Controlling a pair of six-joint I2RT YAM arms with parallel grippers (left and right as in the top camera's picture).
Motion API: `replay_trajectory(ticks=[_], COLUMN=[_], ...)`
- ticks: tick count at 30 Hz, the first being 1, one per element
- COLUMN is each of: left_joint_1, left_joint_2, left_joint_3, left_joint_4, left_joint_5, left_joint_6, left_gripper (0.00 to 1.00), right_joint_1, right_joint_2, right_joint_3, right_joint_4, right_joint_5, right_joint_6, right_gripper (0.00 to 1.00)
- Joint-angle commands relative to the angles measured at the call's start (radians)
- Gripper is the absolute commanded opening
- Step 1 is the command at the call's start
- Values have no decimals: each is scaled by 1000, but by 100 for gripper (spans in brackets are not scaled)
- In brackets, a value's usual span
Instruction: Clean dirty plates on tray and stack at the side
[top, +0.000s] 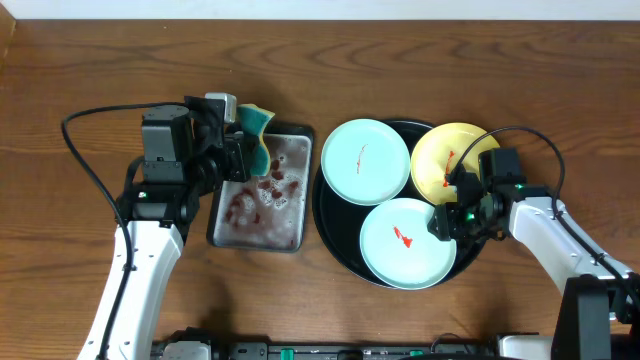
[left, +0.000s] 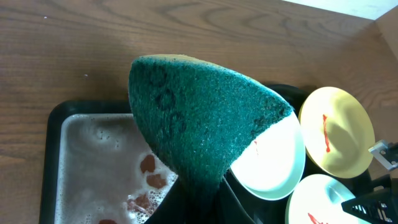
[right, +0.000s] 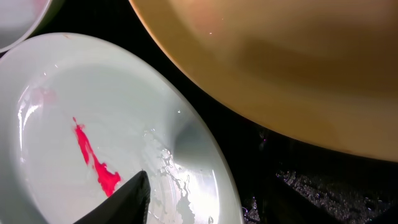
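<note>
The black tray (top: 335, 238) holds three plates: a mint plate (top: 365, 160) at the back left, a yellow plate (top: 447, 165) at the back right and a mint plate (top: 405, 245) in front, each with a red smear. My left gripper (top: 238, 155) is shut on a green sponge (top: 258, 125) above the pan's far end. In the left wrist view the sponge (left: 205, 124) fills the middle, in front of the back mint plate (left: 273, 162). My right gripper (top: 447, 218) is open, straddling the right rim of the front mint plate (right: 93, 99), one finger over it.
A rectangular grey metal pan (top: 225, 238) with soapy water and red bits stands left of the tray; it also shows in the left wrist view (left: 56, 118). The yellow plate (right: 280, 62) lies just beyond my right gripper. Cables trail over the wooden table (top: 80, 60).
</note>
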Motion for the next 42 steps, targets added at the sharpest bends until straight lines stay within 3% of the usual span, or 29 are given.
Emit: replay_trajectory(ticks=[1,10,12,14,20,38,42], left_joint_1=[-3,-20,-39,-65,-161,-196,-198], left_joint_2=[8,73,100,137,207,207,208], left_joint_3=[-10,-41,-41,-41,-41,-41,-41], left_joint_4=[-6,-84,-108,-134,-180,-190,-196], left_joint_5=[-12,-12,-13,-39,-191,-219,-223], left_joint_6=[-9,-10,-9,-9,-10,-14,-74], left_gripper=[7,8,7,7,7,7,7], right_joint_1=[7,7,7,7,7,7,7], right_joint_2=[5,5,5,5,5,5,5], right_joint_3=[13,-24,-38,-45,-48,-48,-48], right_joint_4=[2,32,46,47,46,48,48], right_joint_5=[-10,-10,-10,-10,-10,-10,-10], right_joint_6=[-7,-7,-7,-7,-7,-7,-7], right_gripper=[51,47,38,22,4,1,1])
